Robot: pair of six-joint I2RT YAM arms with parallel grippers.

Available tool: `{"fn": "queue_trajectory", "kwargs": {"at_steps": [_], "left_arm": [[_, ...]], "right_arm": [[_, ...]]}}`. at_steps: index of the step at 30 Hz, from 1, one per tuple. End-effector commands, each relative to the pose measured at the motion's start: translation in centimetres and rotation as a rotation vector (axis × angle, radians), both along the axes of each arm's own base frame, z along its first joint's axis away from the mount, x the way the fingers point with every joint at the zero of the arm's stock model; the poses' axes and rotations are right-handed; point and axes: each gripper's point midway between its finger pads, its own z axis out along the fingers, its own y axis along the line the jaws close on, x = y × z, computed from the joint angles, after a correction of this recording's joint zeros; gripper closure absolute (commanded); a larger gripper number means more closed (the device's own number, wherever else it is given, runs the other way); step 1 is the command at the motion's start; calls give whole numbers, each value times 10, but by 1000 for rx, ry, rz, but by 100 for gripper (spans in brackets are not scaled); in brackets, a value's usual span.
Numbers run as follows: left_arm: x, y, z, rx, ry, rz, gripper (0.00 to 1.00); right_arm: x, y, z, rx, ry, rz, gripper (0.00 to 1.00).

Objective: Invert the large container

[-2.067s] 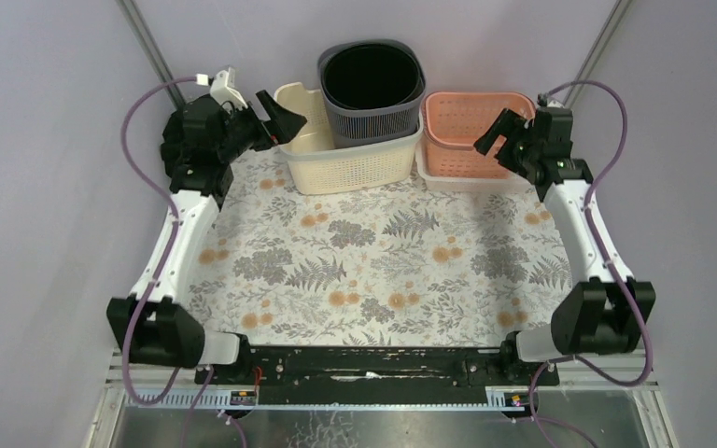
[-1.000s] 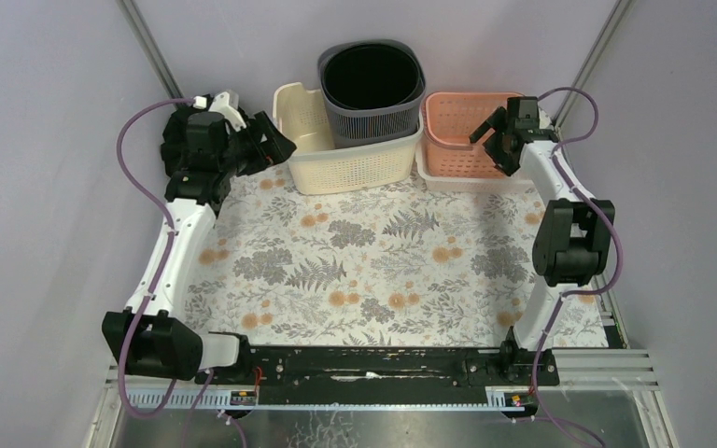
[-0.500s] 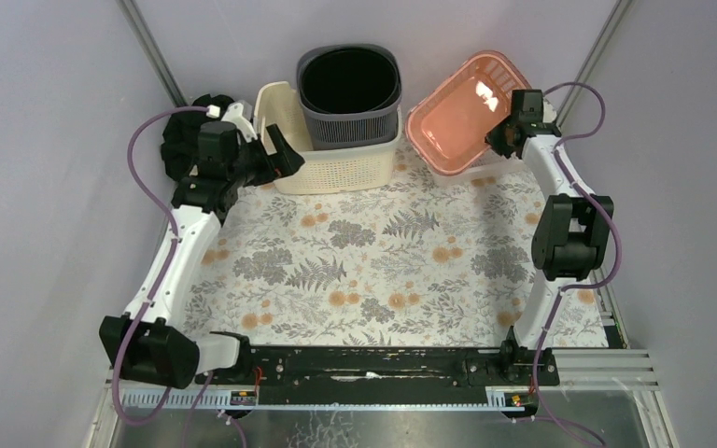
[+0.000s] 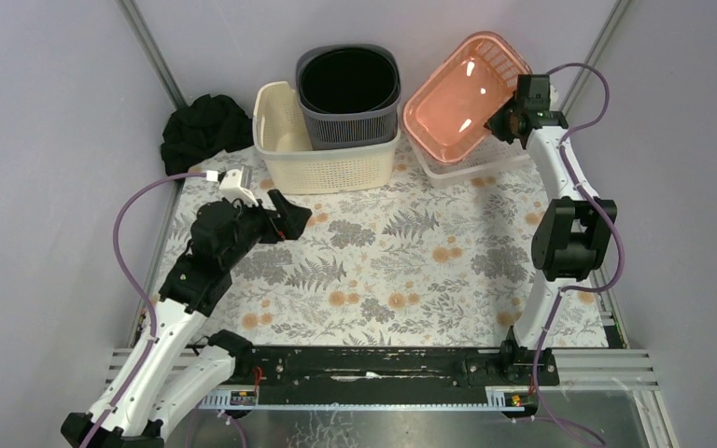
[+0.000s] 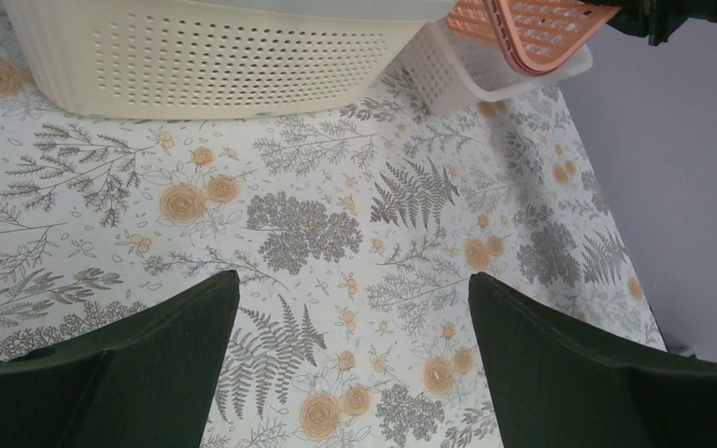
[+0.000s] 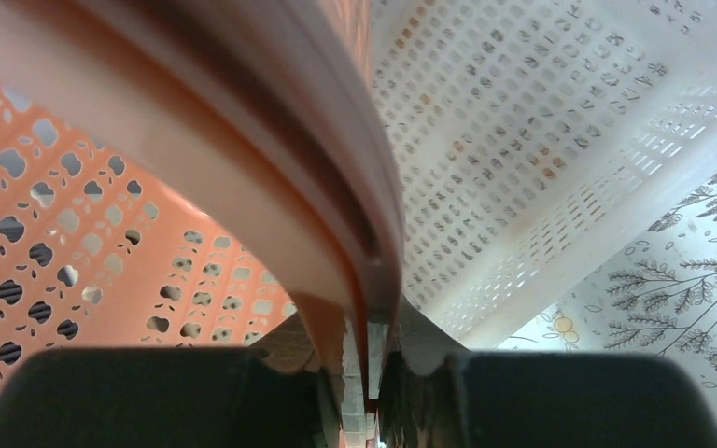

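So R gripper (image 4: 506,120) clamps tilted basket (image 4: 448,93).

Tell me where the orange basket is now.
In the top view the orange basket is at the far right, beside the grey bin, tilted up over the white basket, its rim pinched by the right gripper.

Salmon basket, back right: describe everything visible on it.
The salmon basket looks like glossy plastic: rectangular with rounded corners, a smooth shiny floor, walls pierced with small holes and a thick rolled rim. It is tipped up on edge, with its opening towards the overhead camera. The right gripper has its jaws shut on the right rim. The lower edge hangs over the white basket; contact there is unclear.
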Motion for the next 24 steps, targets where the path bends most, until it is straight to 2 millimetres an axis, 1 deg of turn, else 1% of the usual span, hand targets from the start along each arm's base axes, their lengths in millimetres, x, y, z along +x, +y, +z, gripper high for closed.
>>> {"fn": "queue_trajectory", "kwargs": {"at_steps": [1, 3, 6, 7, 8, 9, 11, 13, 16, 19, 20, 21, 23, 24], "left_arm": [[9, 3, 29, -50, -113, 48, 0], [11, 2, 28, -44, -103, 44, 0], [15, 0, 23, -25, -65, 44, 0], [15, -1, 24, -24, -60, 39, 0], [16, -2, 25, -25, -58, 33, 0], [16, -4, 27, -27, -56, 28, 0], [17, -7, 30, -19, -37, 8, 0], [15, -10, 36, -2, -11, -12, 0], [10, -7, 51, 23, 12, -17, 0], [3, 1, 73, 32, -7, 0, 0], [-1, 3, 80, 33, -13, 1, 0], [-4, 4, 86, 34, -17, 2, 0], [-9, 6, 99, 30, -26, -1, 0], [-12, 6, 101, 30, -21, -5, 0]], "right_arm": [[-3, 8, 144, 29, -348, 61, 100], [-14, 8, 162, 15, -375, 71, 100], [-36, 5, 189, -15, -426, 80, 100], [-42, 5, 191, -23, -421, 86, 100], [-55, 5, 205, -35, -444, 91, 100], [-64, 5, 213, -42, -455, 97, 100], [-81, 9, 221, -49, -459, 127, 100], [-99, 15, 223, -50, -444, 166, 100], [-134, 25, 215, -45, -406, 235, 100], [-175, 34, 199, -45, -358, 302, 100], [-191, 38, 192, -40, -346, 327, 100], [-205, 42, 177, -26, -314, 351, 100], [-231, 55, 158, 14, -281, 410, 100], [-244, 61, 150, 32, -267, 439, 100]]}}
